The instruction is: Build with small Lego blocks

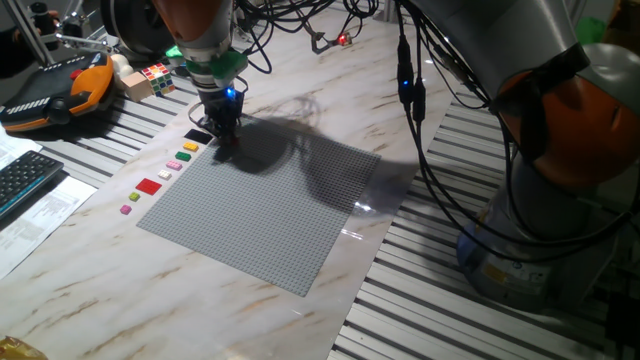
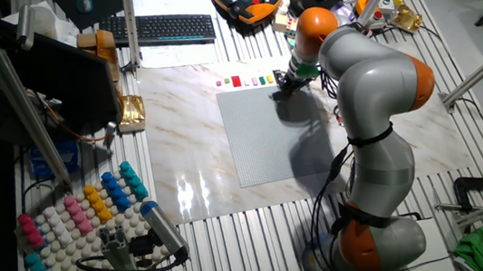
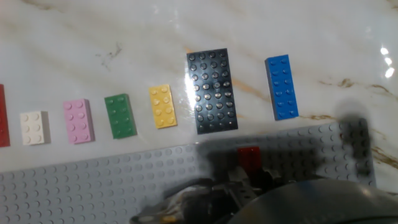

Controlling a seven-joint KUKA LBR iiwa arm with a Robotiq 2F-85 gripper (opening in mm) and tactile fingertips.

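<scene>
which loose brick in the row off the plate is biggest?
The black flat plastic brick, between the small yellow brick and the narrow blue brick: it is wider than any other in the row.

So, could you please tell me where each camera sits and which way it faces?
One fixed view: raised above the table edge, facing the grey baseplate; gripper and arm show.
The other fixed view: high, neighbouring side, overlooking the table and keyboard; the whole arm shows.
Hand view: looks straight down at the row of blocks; a red block at the fingers.
All share the baseplate and block row.
</scene>
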